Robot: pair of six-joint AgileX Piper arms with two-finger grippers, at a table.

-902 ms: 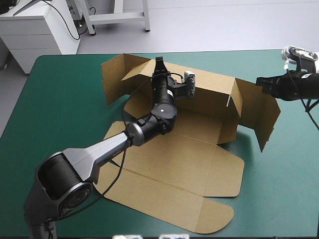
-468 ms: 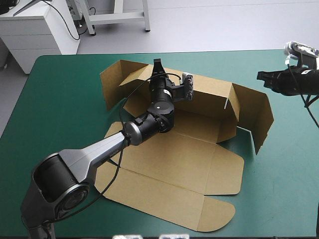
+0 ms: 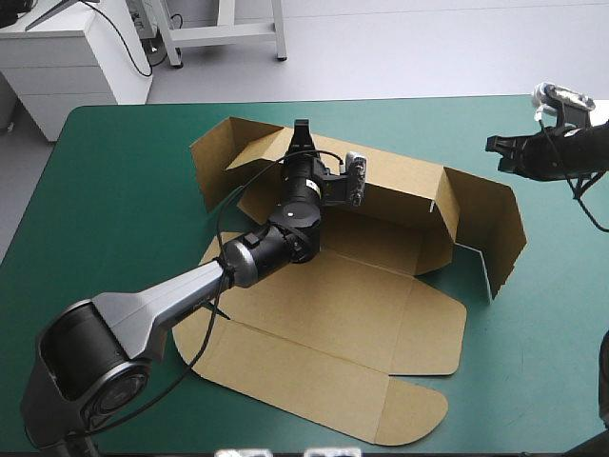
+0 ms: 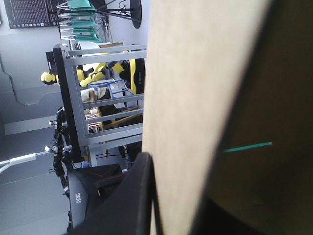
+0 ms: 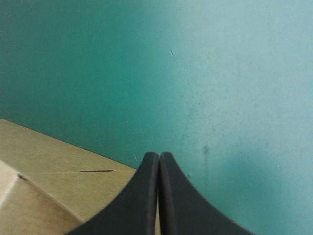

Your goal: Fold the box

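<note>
Box: we pinch its rear wall in the left tool so it stands upright; right tool pressed together, empty (poised near the side flap).

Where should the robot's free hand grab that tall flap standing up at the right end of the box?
Probably the free top edge of the flap, coming down from above. It is a thin sheet standing upright, so one finger fits on each side. The right gripper, shut and hanging off to the flap's far right, is nearest; it must open first.
</note>
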